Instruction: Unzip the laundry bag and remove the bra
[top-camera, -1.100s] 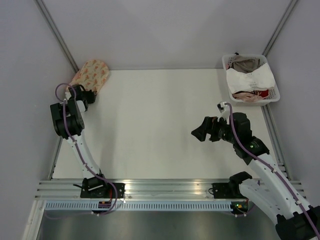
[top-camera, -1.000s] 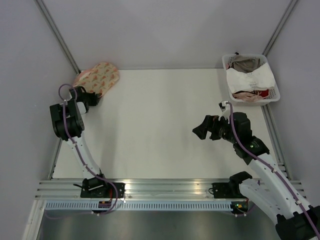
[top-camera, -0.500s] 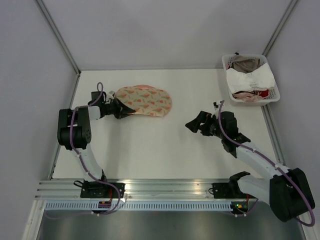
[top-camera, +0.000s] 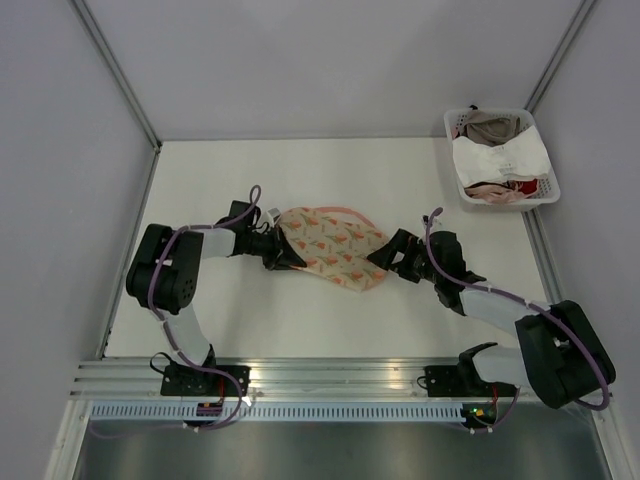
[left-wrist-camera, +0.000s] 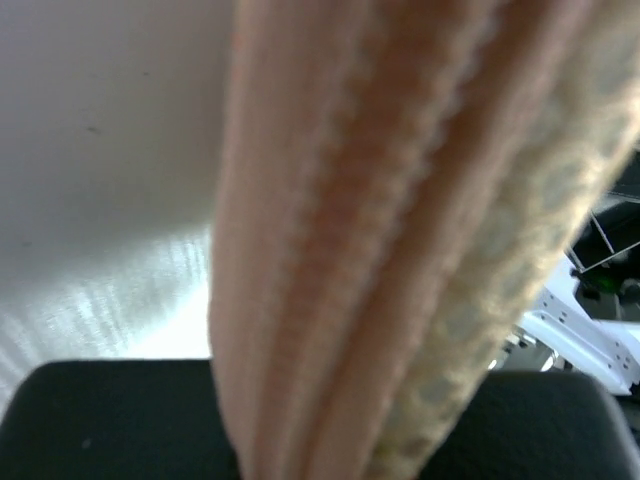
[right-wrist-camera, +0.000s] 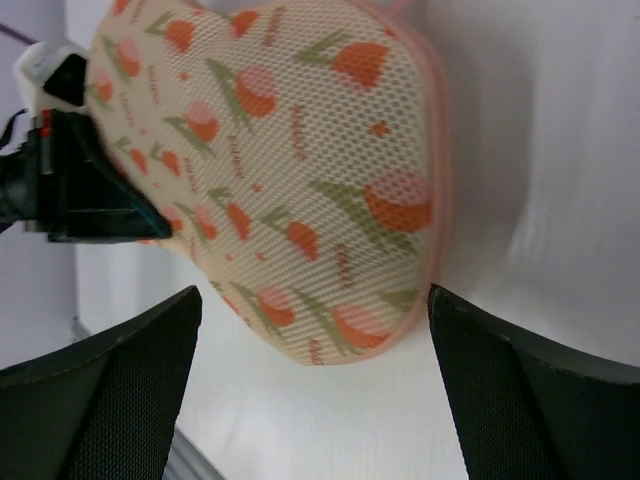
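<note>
Left gripper (top-camera: 283, 252) is pinched shut on the left end of the bag (top-camera: 335, 243), whose pink edging is seen in the left wrist view running down into the dark fingers (left-wrist-camera: 110, 420). Little of the task is judged done: the bag is laid on the table (top-camera: 300, 320) near its middle, between the two arms, but the zip looks closed all round in the right wrist view, no opening is seen, and the bra is seen nowhere, so it is presumed to be inside. Unzipping and removal are both left. Right gripper (top-camera: 386, 256) is spread wide at the bag's right end and nothing is held by it; the printed mesh is framed between its fingers in the right wrist view, and whether a tip touches the edging cannot be told. No zip pull is made out in any view. The basket (top-camera: 548, 192) of other garments is well apart, at the far right corner
</note>
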